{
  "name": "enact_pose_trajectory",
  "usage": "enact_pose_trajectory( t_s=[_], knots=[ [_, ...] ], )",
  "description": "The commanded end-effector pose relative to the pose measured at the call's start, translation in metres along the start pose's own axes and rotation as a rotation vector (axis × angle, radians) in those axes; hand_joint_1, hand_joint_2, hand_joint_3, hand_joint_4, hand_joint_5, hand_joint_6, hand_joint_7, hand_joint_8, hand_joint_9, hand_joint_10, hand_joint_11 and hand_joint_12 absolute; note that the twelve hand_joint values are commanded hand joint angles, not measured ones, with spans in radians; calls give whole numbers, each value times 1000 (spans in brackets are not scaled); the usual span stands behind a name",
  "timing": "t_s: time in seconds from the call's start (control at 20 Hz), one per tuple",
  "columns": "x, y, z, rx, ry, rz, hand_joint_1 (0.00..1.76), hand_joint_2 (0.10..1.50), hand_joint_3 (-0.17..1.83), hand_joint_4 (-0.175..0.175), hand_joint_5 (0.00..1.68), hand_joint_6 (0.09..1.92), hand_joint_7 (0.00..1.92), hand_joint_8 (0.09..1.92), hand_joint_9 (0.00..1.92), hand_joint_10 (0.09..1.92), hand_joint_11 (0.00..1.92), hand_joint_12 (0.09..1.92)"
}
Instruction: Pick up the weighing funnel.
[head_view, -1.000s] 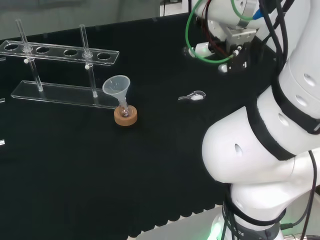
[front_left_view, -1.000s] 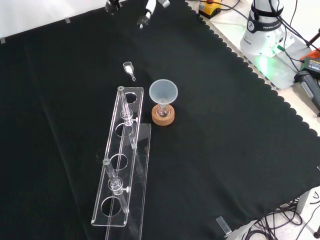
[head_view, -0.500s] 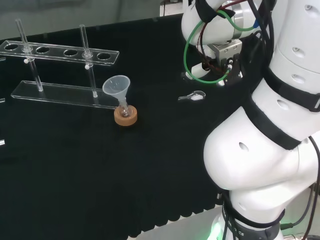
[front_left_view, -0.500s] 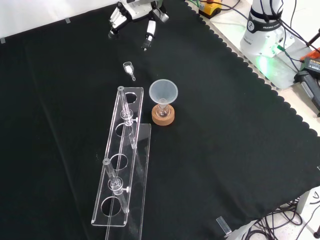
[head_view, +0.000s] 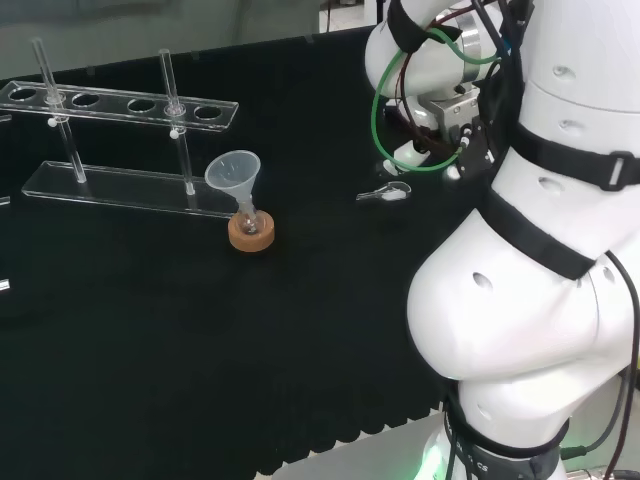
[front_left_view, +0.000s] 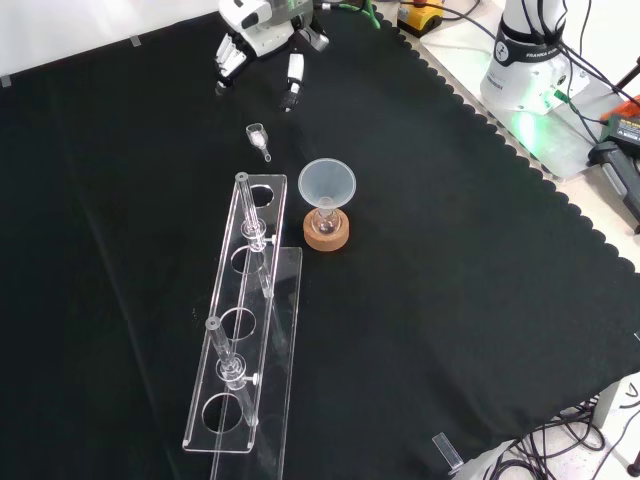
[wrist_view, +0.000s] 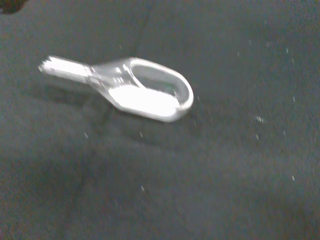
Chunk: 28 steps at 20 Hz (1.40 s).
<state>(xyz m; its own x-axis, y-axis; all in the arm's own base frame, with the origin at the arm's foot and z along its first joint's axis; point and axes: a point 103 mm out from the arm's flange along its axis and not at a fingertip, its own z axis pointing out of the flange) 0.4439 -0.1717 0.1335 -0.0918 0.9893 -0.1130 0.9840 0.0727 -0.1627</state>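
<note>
Over the last second you brought the hand (front_left_view: 265, 25) down toward the weighing funnel (front_left_view: 257, 134) — its fingers (front_left_view: 293, 72) hung straight and spread, holding nothing. The funnel lay unmoved on the black cloth (front_left_view: 450, 250), just short of those fingertips in the front view. I judged the approach nearly done — the grasp not yet begun.

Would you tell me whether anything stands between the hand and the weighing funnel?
Nothing visible does: in the front view, bare cloth separates the open hand from the weighing funnel; the funnel and rack stand aside.
</note>
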Motion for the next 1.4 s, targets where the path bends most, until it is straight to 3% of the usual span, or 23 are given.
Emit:
enact_pose_trajectory(
  t_s=[0.05,0.45,0.9,1.4],
  knots=[
    [-23,1,30,72,25,-13,580,637,235,-65,394,675,515,789,696,674,685,1271],
    [-18,11,56,112,115,-15,578,639,236,-65,397,665,525,791,694,680,681,1272],
    [-11,15,67,126,137,-18,576,641,237,-68,410,665,560,796,702,687,679,1274],
    [1,18,72,108,133,-28,582,640,249,-60,525,744,771,747,850,628,716,1255]
  ],
)
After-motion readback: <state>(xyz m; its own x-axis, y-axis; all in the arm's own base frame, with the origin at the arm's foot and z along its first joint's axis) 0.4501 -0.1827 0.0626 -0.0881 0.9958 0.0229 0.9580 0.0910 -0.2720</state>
